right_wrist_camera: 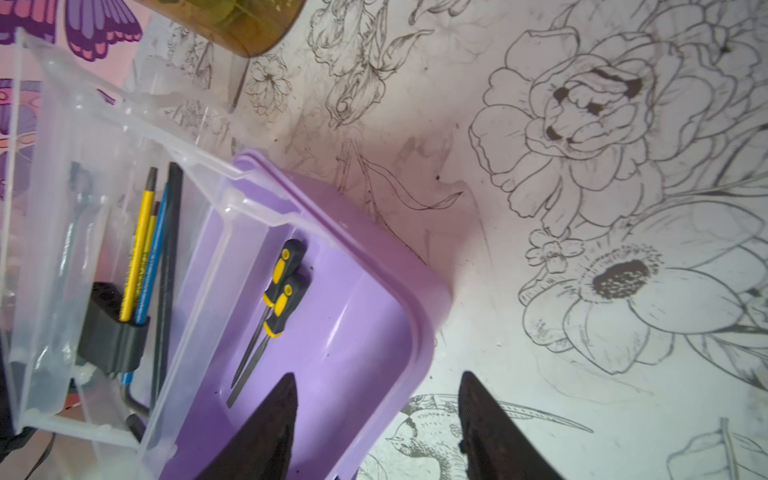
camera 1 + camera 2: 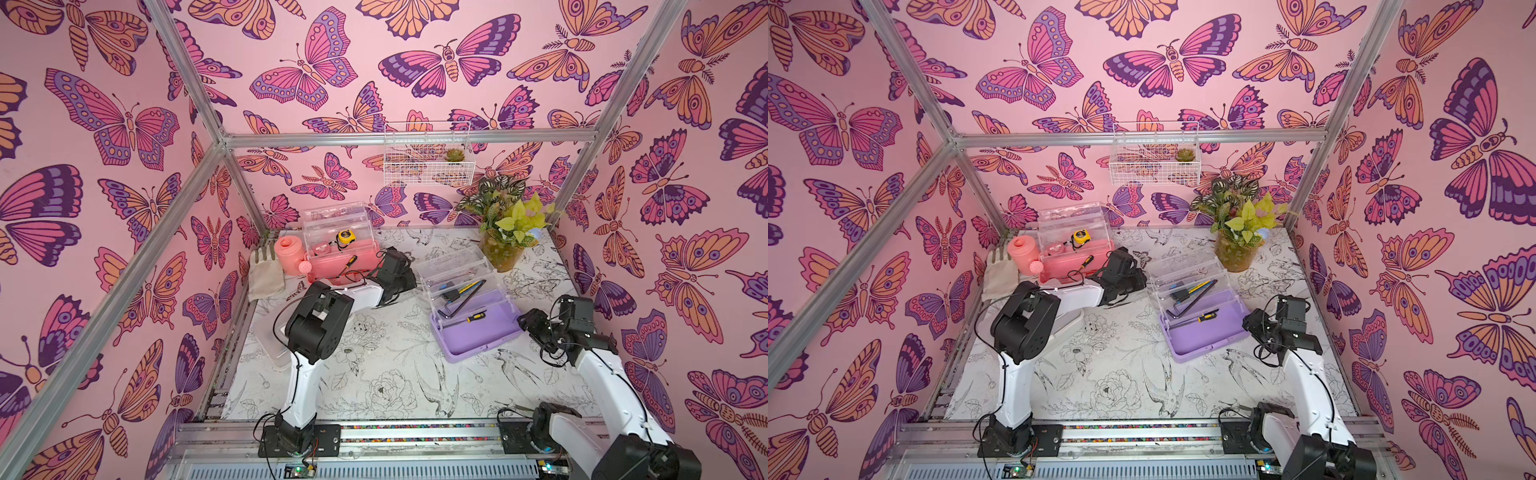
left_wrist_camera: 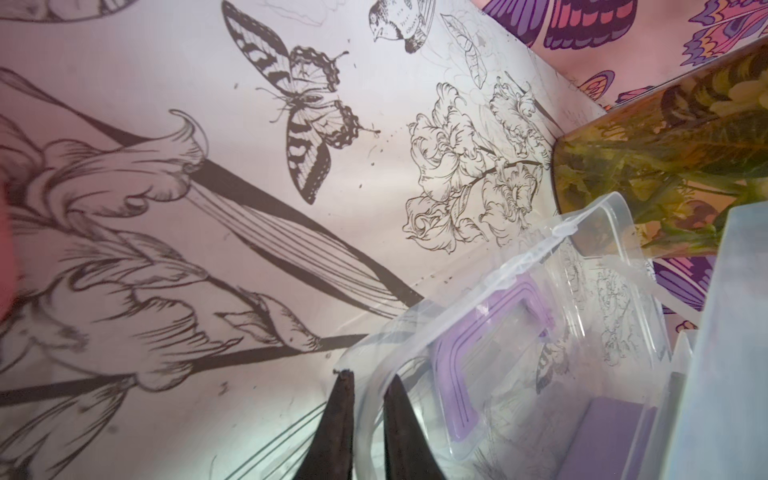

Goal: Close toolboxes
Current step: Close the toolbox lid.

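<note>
The purple toolbox stands open at the middle right, its clear lid raised, with tools in its trays. My left gripper is shut on the lid's clear rim, beside the purple handle. My right gripper is open astride the purple base's side rim, one finger inside and one over the table. The pink toolbox stands open at the back left. The white toolbox lies under my left arm, mostly hidden.
A plant in a glass vase stands just behind the purple toolbox. A pink watering can and a cloth glove lie left of the pink toolbox. A wire basket hangs on the back wall.
</note>
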